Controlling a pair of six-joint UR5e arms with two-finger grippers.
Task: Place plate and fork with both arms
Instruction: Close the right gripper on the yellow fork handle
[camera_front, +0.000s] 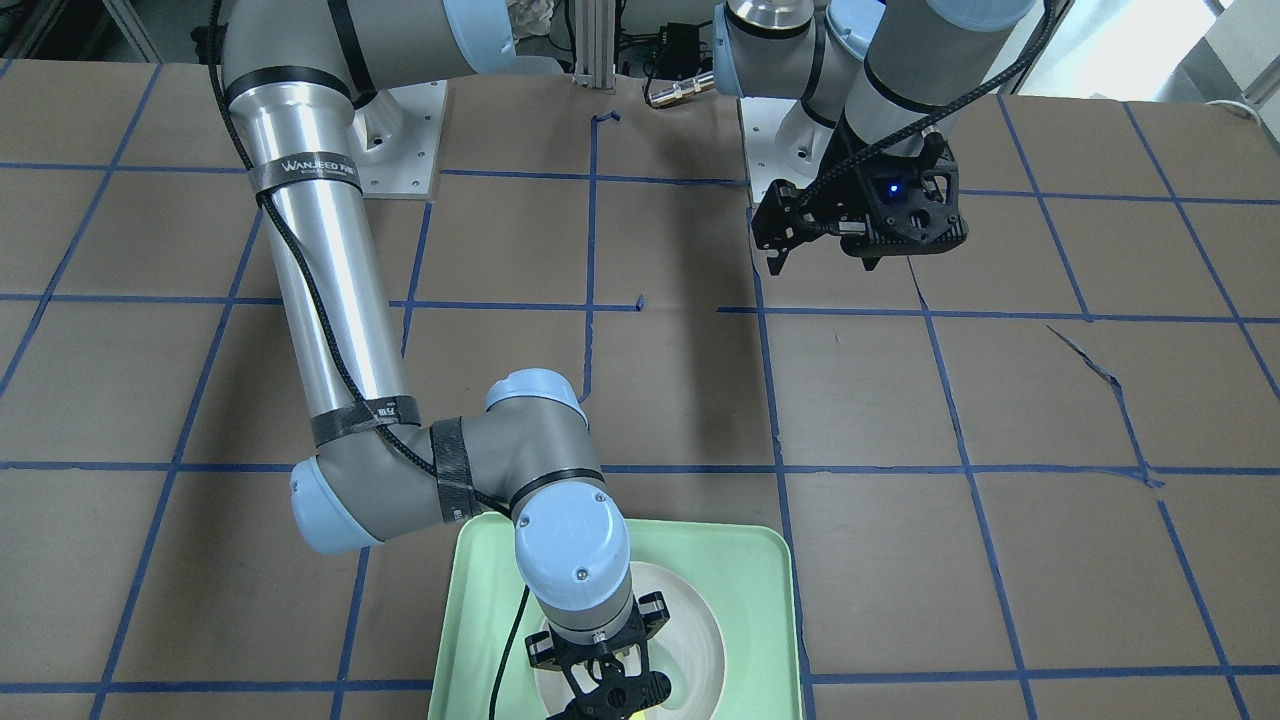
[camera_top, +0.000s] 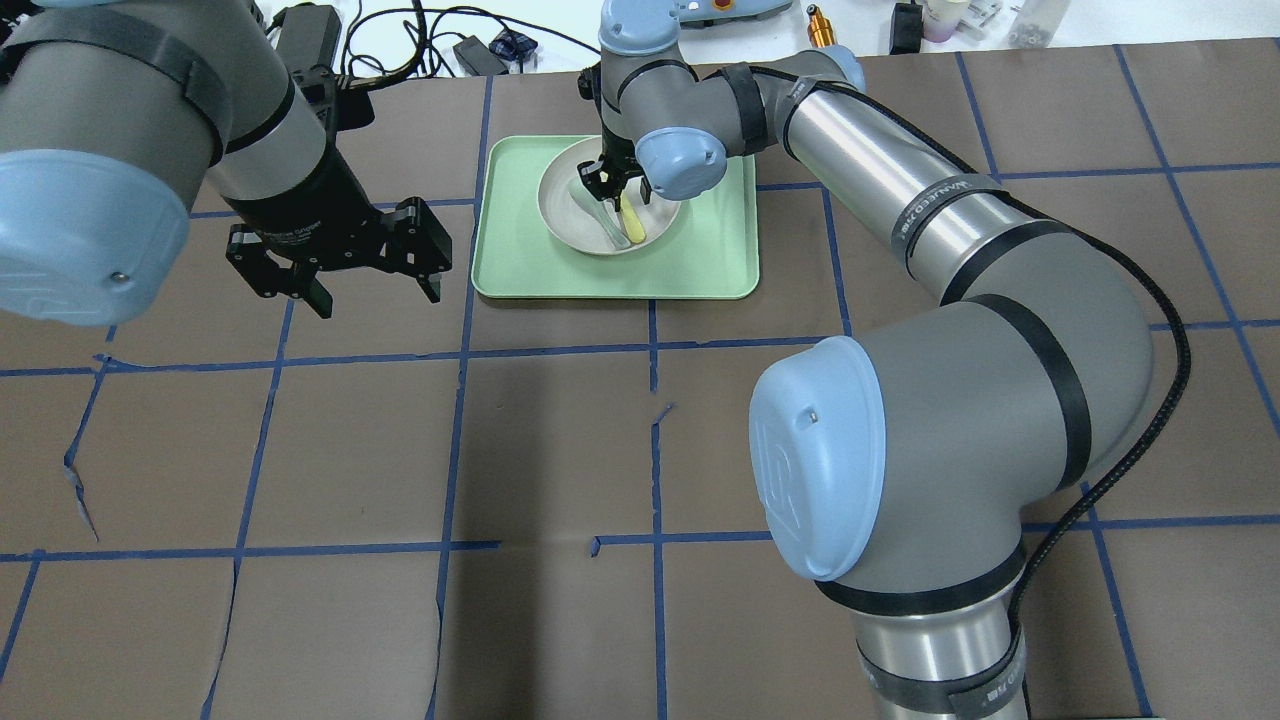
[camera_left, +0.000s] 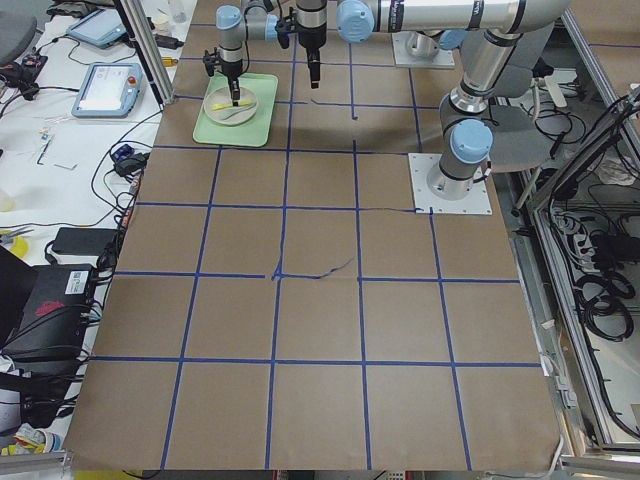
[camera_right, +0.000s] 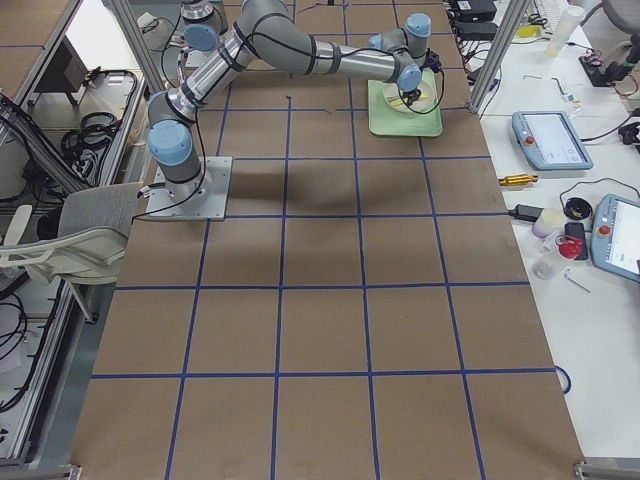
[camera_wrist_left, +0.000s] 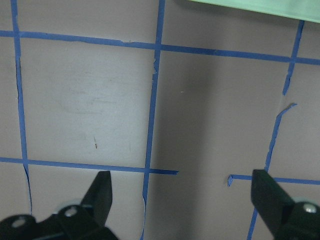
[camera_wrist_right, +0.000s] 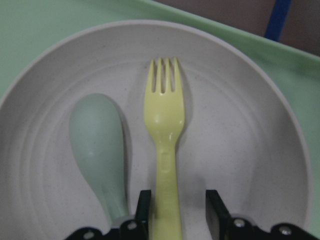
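Note:
The off-white plate (camera_wrist_right: 250, 125) sits in the mint-green tray (camera_top: 700, 270). In it lie the yellow fork (camera_wrist_right: 165, 120) and a pale grey-green spoon (camera_wrist_right: 97, 145), side by side. My right gripper (camera_wrist_right: 178, 206) is down in the plate with its jaws straddling the fork's handle. The left jaw is at the handle, and a gap shows on the other side. From overhead, the right gripper (camera_top: 612, 190) stands over the plate (camera_top: 565, 205) with the fork (camera_top: 633, 225) poking out. My left gripper (camera_top: 377, 297) hangs open and empty above the table, left of the tray.
The tray (camera_front: 740, 560) lies at the table's far middle, seen from the robot. The brown table carries a grid of blue tape lines (camera_wrist_left: 152, 100). Cables and devices lie beyond the table's far edge (camera_top: 450, 50).

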